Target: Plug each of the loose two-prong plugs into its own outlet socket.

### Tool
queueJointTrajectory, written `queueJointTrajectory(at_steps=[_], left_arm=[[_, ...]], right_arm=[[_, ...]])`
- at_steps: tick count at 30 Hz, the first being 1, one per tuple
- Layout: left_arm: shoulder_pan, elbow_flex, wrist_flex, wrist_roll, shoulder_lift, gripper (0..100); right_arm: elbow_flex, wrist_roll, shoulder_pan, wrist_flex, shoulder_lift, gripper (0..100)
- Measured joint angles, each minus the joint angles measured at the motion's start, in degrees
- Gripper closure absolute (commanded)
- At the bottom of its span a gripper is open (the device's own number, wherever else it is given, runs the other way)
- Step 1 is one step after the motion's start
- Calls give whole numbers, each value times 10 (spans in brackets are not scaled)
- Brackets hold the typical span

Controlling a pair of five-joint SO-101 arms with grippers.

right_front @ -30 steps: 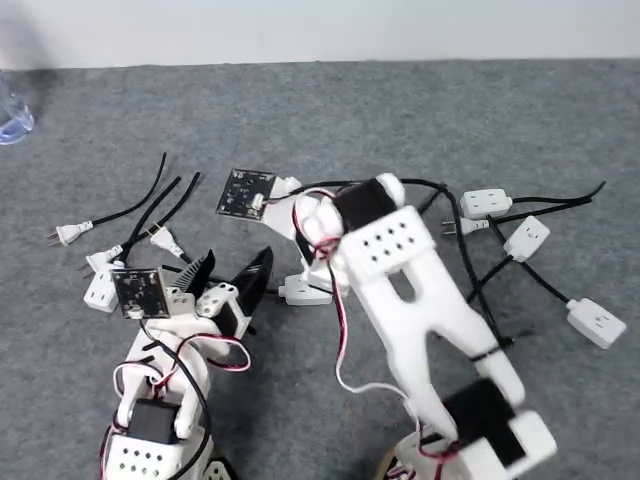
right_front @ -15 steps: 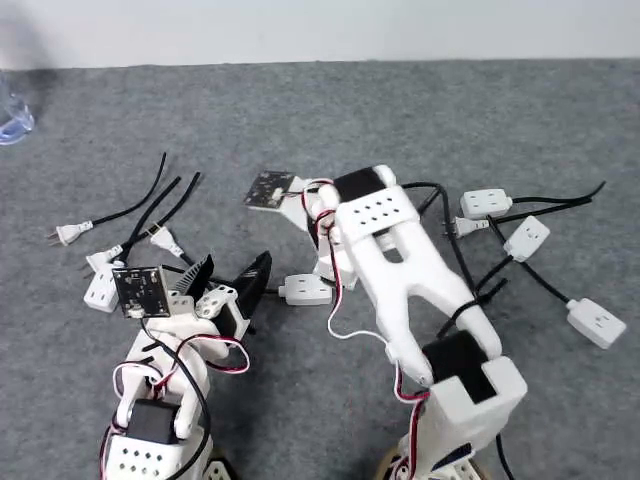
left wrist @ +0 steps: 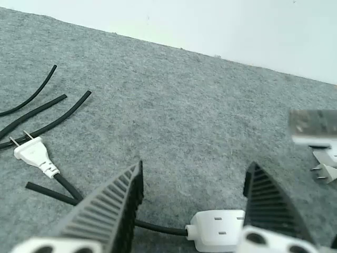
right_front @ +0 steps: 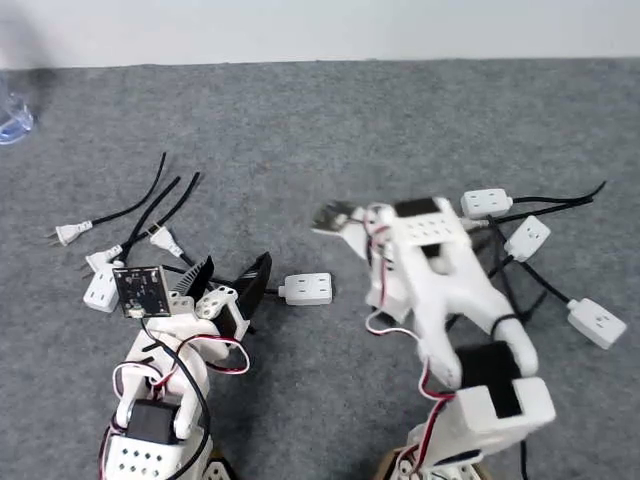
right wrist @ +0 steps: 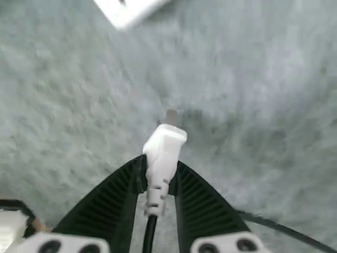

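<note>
Three white outlet sockets lie near the surface's right edge among crossing black cords: back socket [right_front: 487, 203], second socket [right_front: 527, 238] and front socket [right_front: 597, 322]. The middle socket [right_front: 308, 289] lies flat near the centre, slots up. The left socket [right_front: 100, 292] lies toward the left edge, near three loose white plugs on short black cords: outer plug, middle plug and inner plug [right_front: 165, 241]. The held plug [right wrist: 163, 145] is pinched in the right gripper [right wrist: 158, 166].

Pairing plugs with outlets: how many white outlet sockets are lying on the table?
5 sockets: one mid-table, one at far left, three at right. The right arm may hide more.
</note>
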Motion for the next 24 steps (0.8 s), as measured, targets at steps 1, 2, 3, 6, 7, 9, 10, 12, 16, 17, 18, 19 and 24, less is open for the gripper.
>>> queueJointTrajectory(at_steps=[1, 2, 3, 6, 7, 9, 10, 12, 16, 17, 18, 19, 24], left_arm=[[0, 0, 0, 0, 0, 706], [0, 0, 0, 0, 0, 706], [0, 0, 0, 0, 0, 706], [0, 0, 0, 0, 0, 706], [0, 0, 0, 0, 0, 706], [0, 0, 0, 0, 0, 706], [0, 0, 0, 0, 0, 706], [0, 0, 0, 0, 0, 706], [0, 0, 0, 0, 0, 706], [0, 0, 0, 0, 0, 706], [0, 0, 0, 0, 0, 706], [0, 0, 0, 0, 0, 706], [0, 0, 0, 0, 0, 706]], right_arm=[[18, 7, 13, -16, -8, 989], [32, 9, 26, -29, -15, 988], [38, 11, 39, -38, -19, 978], [45, 25, 62, -47, -29, 868], [45, 35, 64, -47, -29, 823], [45, 51, 65, -42, -29, 757], [45, 55, 66, -42, -30, 747], [45, 69, 66, -41, -30, 745], [45, 110, 66, -36, -30, 745], [45, 113, 66, -36, -30, 745], [45, 116, 66, -36, -30, 745], [45, 117, 66, -36, -30, 745], [45, 120, 66, -47, -30, 746]])
